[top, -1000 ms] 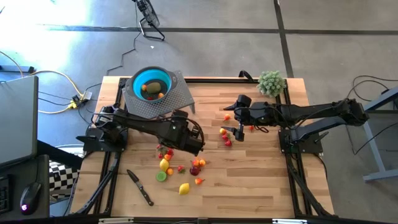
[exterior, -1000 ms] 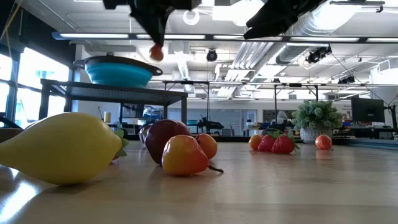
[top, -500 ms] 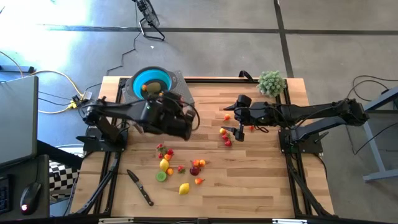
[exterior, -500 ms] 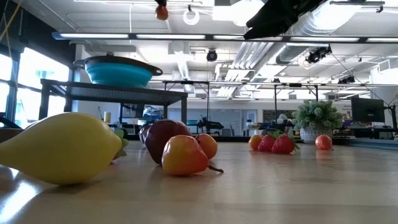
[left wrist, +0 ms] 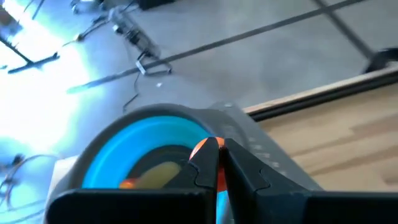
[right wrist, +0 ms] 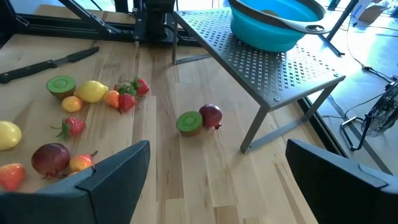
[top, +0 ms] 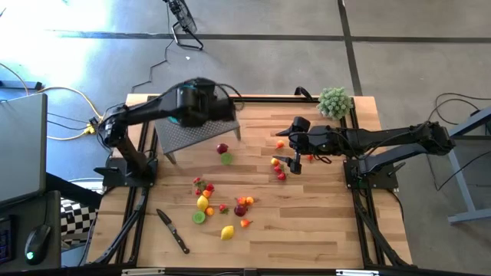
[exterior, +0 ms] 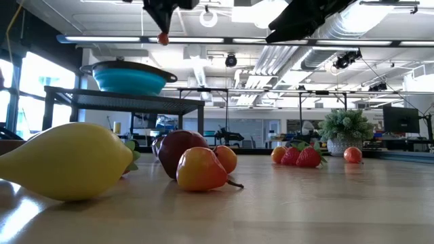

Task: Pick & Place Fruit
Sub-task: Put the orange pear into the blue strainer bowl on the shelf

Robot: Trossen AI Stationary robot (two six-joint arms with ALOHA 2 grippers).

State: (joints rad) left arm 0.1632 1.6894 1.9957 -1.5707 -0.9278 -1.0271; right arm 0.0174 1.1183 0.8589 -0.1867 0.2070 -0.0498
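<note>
Now your left gripper point(left wrist: 216, 163) has swung up over the teal bowl point(left wrist: 124, 146), pinched shut on a small orange-red fruit point(left wrist: 202, 149). You only need to let go. Your right gripper point(top: 295, 163) waits wide open near the strawberries point(top: 280, 174).

We're in a big open lab: exposed ceiling ducts point(exterior: 352, 30), strip lights, concrete floor point(top: 307, 19), monitors point(exterior: 401, 120) along desks.
</note>
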